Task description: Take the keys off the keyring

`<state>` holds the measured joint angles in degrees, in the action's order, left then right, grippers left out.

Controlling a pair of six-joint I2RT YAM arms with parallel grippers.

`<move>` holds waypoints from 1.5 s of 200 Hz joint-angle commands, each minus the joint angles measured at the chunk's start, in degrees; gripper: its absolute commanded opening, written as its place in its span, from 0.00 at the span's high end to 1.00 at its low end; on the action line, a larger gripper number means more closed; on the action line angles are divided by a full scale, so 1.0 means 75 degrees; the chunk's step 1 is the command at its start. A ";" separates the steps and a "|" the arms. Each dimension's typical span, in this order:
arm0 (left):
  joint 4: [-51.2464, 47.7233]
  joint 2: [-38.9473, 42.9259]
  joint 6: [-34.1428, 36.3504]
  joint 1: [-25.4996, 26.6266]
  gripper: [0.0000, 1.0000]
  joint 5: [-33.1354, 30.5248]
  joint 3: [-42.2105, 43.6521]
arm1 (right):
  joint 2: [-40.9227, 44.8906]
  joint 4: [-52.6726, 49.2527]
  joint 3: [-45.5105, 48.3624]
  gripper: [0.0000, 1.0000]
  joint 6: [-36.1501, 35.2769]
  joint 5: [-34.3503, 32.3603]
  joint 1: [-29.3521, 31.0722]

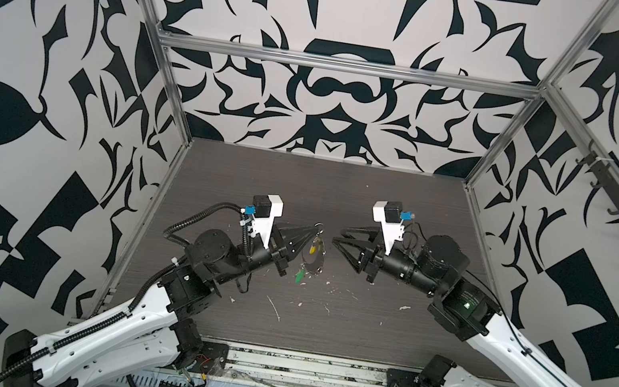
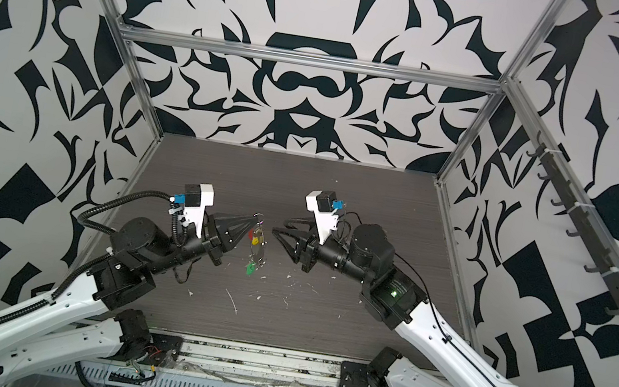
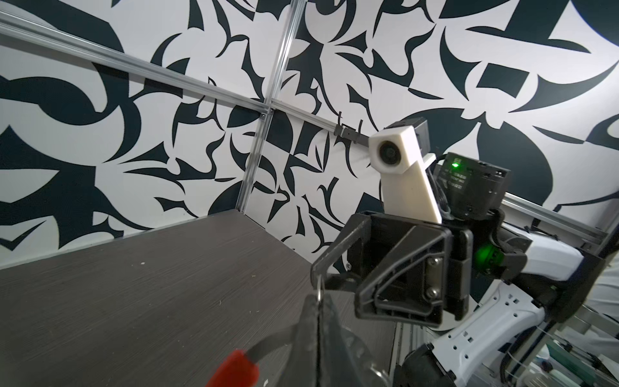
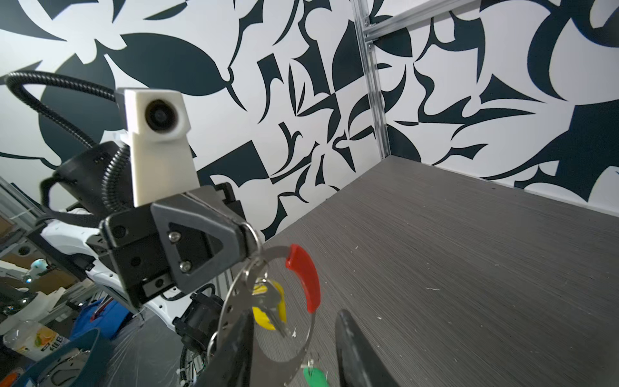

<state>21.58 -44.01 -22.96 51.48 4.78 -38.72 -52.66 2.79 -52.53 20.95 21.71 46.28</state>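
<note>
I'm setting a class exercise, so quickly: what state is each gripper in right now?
Left gripper: shut on the keyring, which hangs from it.
Right gripper: open, holding nothing.

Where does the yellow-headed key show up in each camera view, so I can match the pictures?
In a top view: the yellow key hangs near the centre, between the arms.
In a top view: yellow key again near the centre.
Left wrist: not in it.
Right wrist: lower middle, beside the red sleeve.
Shared landmark: the left gripper, shut on the keyring, just above the key; in all four.
</note>
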 commanded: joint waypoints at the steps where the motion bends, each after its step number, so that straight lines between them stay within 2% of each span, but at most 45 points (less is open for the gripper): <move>1: -0.0012 -0.0003 -0.0188 0.0060 1.00 -0.0639 -0.0338 | 0.0020 0.0640 -0.0196 0.56 0.0077 -0.0092 0.0028; 85: -0.1279 -0.0255 -0.0488 0.0260 1.00 -0.1478 -0.1036 | -0.0302 -0.0179 -0.0660 0.56 -0.0296 -0.0965 0.0022; 122: -0.1433 -0.0361 -0.0557 0.0278 1.00 -0.1469 -0.1185 | -0.0468 -0.0410 -0.0870 0.55 -0.0540 -0.1043 0.0027; 217: -0.1593 -0.0437 -0.0753 0.0282 1.00 -0.1560 -0.1294 | -0.0761 -0.0616 -0.0930 0.49 -0.0874 -0.0426 0.0078; 300: -0.1545 -0.0460 -0.0794 0.0279 1.00 -0.1324 -0.1239 | -0.0756 -0.0794 -0.0803 0.47 -0.1373 -0.1276 0.0572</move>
<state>8.16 -47.48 -28.10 53.39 -6.20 -46.61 -59.18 -3.86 -57.95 12.95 14.96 49.54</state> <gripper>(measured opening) 0.046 0.527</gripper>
